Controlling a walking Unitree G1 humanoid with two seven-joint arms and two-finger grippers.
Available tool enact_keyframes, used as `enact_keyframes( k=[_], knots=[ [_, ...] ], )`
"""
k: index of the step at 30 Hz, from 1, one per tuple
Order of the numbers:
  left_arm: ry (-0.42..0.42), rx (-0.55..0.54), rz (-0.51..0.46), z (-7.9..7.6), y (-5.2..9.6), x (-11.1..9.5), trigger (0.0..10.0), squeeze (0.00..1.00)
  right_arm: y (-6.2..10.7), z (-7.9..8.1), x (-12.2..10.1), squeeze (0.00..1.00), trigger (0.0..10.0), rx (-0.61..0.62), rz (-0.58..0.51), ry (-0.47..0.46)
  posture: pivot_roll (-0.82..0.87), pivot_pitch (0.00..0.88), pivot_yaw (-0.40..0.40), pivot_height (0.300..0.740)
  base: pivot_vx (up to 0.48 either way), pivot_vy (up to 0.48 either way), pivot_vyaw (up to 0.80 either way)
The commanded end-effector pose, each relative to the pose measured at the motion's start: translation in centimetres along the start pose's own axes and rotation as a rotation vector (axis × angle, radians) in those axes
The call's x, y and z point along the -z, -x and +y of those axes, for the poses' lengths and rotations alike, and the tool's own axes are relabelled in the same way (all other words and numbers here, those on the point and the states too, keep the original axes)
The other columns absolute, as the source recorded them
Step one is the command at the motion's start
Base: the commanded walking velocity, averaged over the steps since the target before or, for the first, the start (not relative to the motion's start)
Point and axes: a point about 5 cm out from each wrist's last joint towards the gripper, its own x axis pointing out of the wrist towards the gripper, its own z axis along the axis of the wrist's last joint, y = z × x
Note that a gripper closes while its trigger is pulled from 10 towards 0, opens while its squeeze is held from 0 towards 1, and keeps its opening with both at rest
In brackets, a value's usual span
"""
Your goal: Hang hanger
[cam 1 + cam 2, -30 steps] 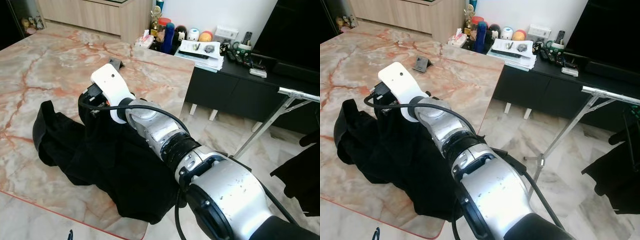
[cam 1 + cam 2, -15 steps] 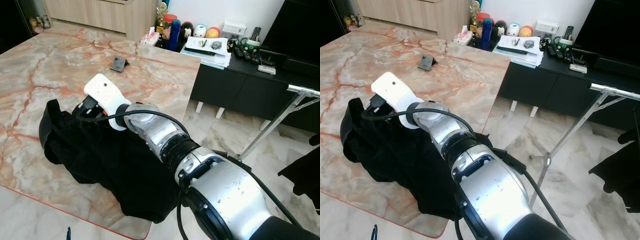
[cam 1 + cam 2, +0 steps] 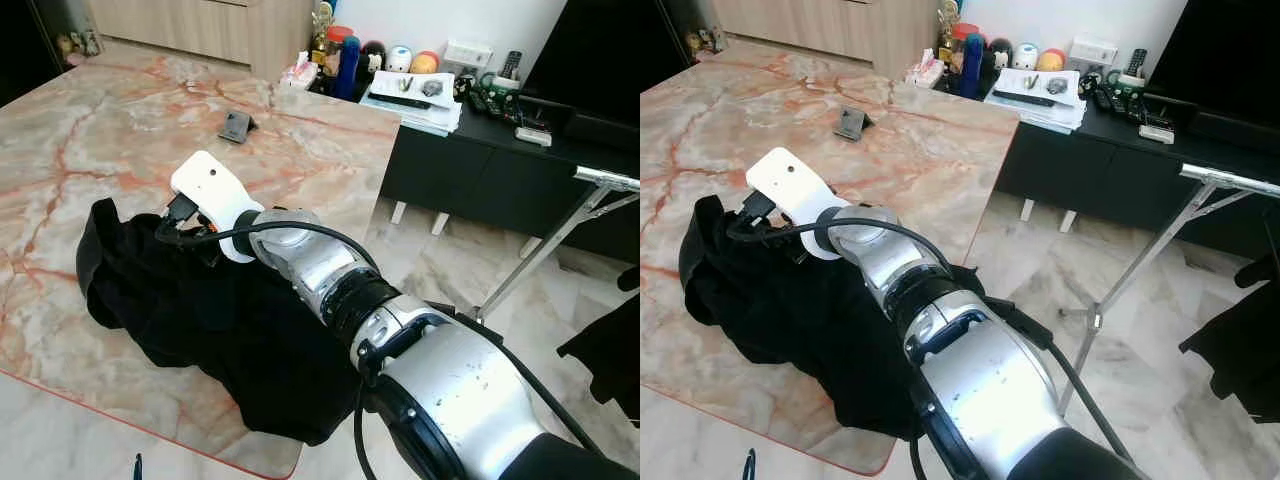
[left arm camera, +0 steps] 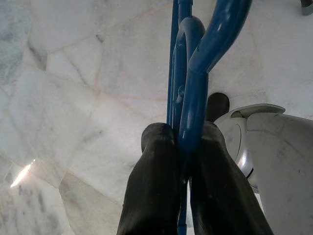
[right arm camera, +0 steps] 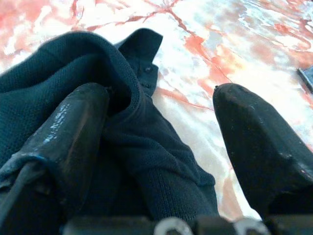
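Note:
A black garment (image 3: 200, 320) lies crumpled on the marble table (image 3: 100, 130). My right arm reaches across it. The right gripper (image 3: 172, 228) sits under its white wrist housing at the garment's upper edge. In the right wrist view, the right gripper (image 5: 161, 98) is open. One finger (image 5: 73, 127) presses on the collar folds of the garment (image 5: 142, 156), and the other hovers over bare marble. In the left wrist view, my left gripper (image 4: 183, 134) is shut on a blue hanger (image 4: 195, 73) above pale floor tiles.
A small dark stand (image 3: 236, 126) sits further back on the table. A black cabinet (image 3: 480, 170) with bottles and clutter stands at the right. A metal clothes rail (image 3: 560, 235) stands beside it, with dark clothing (image 3: 610, 340) hanging at the far right. The table's near edge (image 3: 120, 425) is close.
My right gripper has come down and slightly left onto the garment's collar area. The head view has shifted a little. The garment lies as before.

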Motion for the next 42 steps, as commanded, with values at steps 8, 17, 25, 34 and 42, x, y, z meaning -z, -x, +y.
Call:
enact_keyframes(
  k=[8,17,25,34,42],
  knots=[
    [-0.053,0.144,0.12,-3.2,1.3,3.2,10.0,0.0,-0.6,1.5,-0.3,1.0,10.0,-0.034,-0.061,-0.101,0.07,0.208,-0.115,0.74,0.0,0.0,0.0],
    [-0.067,0.153,0.116,-3.4,1.3,3.1,10.0,0.0,1.0,-2.2,0.6,1.0,10.0,0.11,-0.061,-0.095,0.07,0.207,-0.114,0.74,0.0,0.0,0.0],
    [-0.077,0.155,0.115,-3.3,1.3,3.1,10.0,0.0,2.7,-5.1,0.5,1.0,10.0,0.2,-0.12,-0.139,0.06,0.205,-0.104,0.74,0.0,0.0,0.0],
    [-0.086,0.156,0.106,-3.2,1.2,3.0,10.0,0.0,5.4,-8.5,0.1,0.0,10.0,0.353,-0.314,-0.287,0.06,0.211,-0.099,0.74,0.0,0.0,0.0],
    [-0.082,0.138,0.096,-2.9,1.2,3.0,10.0,0.0,12.7,-13.4,6.3,0.0,10.0,0.828,-0.374,-0.318,0.05,0.22,-0.099,0.74,0.0,0.0,0.0]
  ],
)
